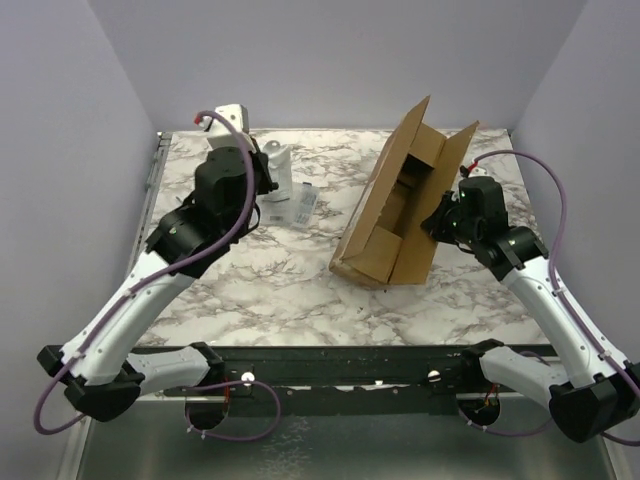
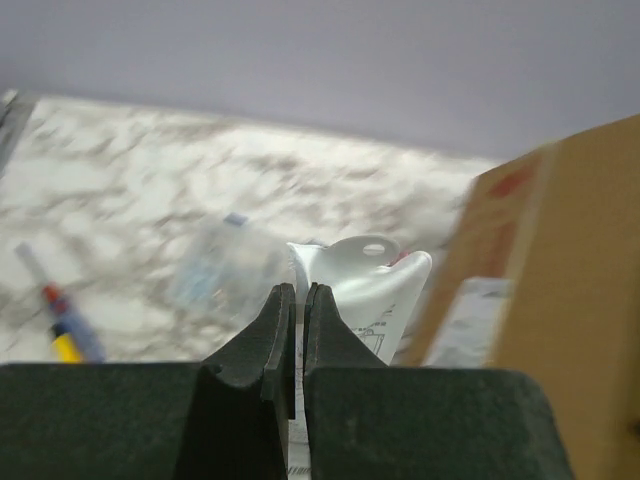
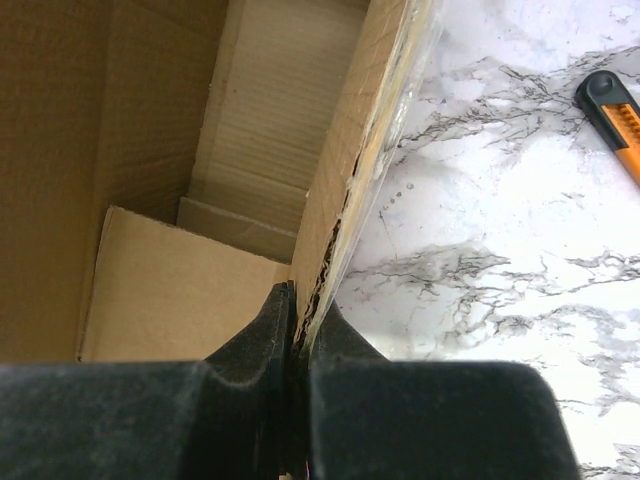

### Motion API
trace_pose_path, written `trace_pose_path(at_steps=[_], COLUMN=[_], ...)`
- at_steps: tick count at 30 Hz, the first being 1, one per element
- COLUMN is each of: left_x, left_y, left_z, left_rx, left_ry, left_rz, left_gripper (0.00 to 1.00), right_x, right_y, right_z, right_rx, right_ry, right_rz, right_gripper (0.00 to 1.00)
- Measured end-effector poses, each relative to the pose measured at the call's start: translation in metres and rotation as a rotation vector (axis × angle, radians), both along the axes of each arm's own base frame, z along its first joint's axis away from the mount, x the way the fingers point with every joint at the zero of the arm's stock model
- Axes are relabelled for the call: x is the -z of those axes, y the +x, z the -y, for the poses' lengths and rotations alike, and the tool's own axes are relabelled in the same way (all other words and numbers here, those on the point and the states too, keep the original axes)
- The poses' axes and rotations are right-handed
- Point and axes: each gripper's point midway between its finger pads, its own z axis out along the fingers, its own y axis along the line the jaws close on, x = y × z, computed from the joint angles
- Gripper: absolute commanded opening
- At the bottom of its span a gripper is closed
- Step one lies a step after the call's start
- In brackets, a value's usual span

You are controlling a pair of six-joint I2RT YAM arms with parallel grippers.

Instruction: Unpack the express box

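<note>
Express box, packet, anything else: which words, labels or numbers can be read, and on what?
Nothing reads clearly.
Red print on the express box: blurred, unreadable.
White label on that box: blurred, unreadable.
Drawing and print on the white packet in the left gripper: too blurred to read.

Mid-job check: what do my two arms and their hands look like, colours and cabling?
Both the left arm and right arm have white link shells with black joints and black bases. A purple cable loops along each. The left hand and right hand have matte black, tapered fingers on a blocky black body. No markings are visible.
</note>
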Motion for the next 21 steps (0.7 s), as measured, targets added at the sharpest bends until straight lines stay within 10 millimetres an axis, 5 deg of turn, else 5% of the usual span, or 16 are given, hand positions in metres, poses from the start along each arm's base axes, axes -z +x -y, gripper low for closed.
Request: trace_pose_path(at_steps=[6, 8, 11, 14, 18, 21], left_x=[0.198, 0.261, 0.326, 0.357, 0.375, 0.383], left_y=[0.043, 0.040, 0.021, 0.009, 0.010, 0.012], left_z=[-0.080, -0.111, -0.132, -0.130, -0.125, -0.123], left_rx=[-0.185, -0.227, -0.252, -0.233, -0.229, -0.227], left_ry=[0.214, 0.210, 0.198, 0.185, 0.154, 0.142], left_rz=[-0.435, -0.597, -0.770, -0.847, -0.880, -0.896], left_gripper=[0.00, 0.00, 0.00, 0.00, 0.00, 0.17], right_x=[-0.001, -0.002, -0.003, -0.006, -0.009, -0.009], right_y=[-0.002, -0.003, -0.005, -0.006, -0.007, -0.008], right_z=[0.004, 0.005, 0.009, 0.011, 0.014, 0.016], right_rx=[0.005, 0.007, 0.014, 0.018, 0.022, 0.022], right_ry=[-0.015, -0.023, -0.033, -0.040, -0.055, -0.064], right_rz=[0.005, 0.009, 0.009, 0.017, 0.029, 0.032], right_gripper=[0.00, 0.00, 0.00, 0.00, 0.00, 0.00])
